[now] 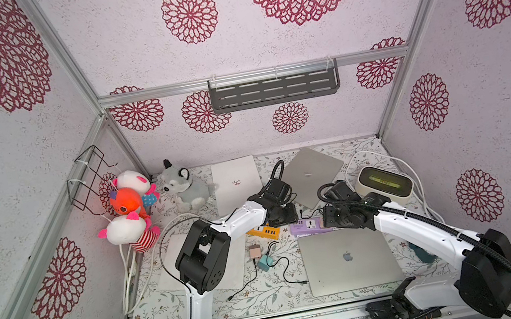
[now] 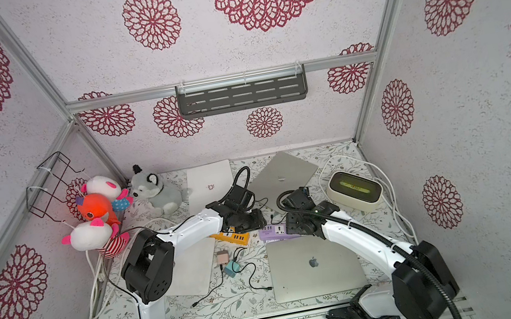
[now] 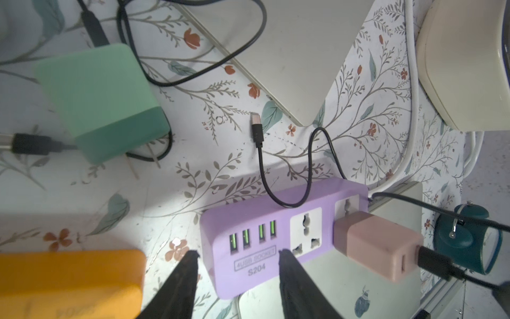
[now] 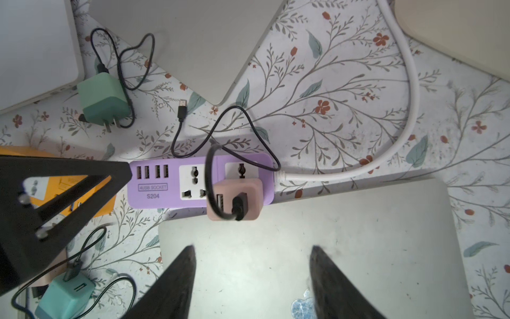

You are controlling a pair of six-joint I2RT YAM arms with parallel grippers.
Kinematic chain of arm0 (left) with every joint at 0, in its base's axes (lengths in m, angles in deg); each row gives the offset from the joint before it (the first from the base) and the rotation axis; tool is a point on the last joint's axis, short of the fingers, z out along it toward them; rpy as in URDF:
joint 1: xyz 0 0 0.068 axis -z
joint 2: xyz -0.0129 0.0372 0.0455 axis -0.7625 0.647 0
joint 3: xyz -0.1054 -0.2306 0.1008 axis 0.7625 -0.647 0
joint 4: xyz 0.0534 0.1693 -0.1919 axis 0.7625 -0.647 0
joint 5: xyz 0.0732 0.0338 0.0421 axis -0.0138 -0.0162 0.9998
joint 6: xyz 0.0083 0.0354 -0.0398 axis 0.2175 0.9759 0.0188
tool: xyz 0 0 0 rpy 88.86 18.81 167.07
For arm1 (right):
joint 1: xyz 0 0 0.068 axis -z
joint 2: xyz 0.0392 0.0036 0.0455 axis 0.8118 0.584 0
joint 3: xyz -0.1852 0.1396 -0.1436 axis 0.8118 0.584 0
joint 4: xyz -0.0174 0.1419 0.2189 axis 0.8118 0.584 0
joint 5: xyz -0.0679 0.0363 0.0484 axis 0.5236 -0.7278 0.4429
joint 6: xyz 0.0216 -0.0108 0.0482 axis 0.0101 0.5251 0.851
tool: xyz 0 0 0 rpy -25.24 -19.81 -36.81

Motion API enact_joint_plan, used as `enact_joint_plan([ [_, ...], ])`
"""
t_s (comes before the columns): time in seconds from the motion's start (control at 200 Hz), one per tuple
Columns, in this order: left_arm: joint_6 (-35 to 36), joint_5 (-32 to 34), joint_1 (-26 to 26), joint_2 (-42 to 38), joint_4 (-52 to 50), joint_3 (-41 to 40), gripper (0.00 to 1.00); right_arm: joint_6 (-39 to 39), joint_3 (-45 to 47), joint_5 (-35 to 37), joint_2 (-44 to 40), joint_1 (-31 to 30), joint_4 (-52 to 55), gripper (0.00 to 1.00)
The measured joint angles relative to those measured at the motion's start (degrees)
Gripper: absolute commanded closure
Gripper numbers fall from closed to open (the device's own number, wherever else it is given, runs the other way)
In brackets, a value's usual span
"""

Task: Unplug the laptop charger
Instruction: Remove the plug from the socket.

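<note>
Right gripper [image 4: 252, 248], one, jaws apart and empty above one silver laptop [image 4: 358, 234]; just beyond, I log one pink charger [image 4: 254, 193] plugged into one purple power strip [image 4: 154, 200] with two sockets [image 4: 194, 179], four USB ports [image 4: 151, 171]; left gripper [image 3: 239, 252], one, jaws parted at its USB end.

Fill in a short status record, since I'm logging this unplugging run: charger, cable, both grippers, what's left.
charger: pink charger plugged into the end socket of the purple power strip
cable: black cable in the charger's USB port; its far plug lies loose on the table
left gripper: open, fingertips at the strip's USB end
right gripper: open, empty, over the silver laptop, short of the charger
task: not yet done
</note>
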Motion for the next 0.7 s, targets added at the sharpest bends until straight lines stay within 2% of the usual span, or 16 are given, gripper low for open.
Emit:
enact_joint_plan([
  [0.325, -0.61, -0.98, 1.51, 1.51, 0.85, 0.02, 0.58, -0.13, -0.5, -0.31, 6.97, 0.17, -2.54, 0.33],
  [0.701, -0.79, -0.72, 1.73, 2.45, 0.59, 1.03, 0.69, -1.11, -0.92, -1.73, 9.86, 0.94, -5.09, 0.38],
])
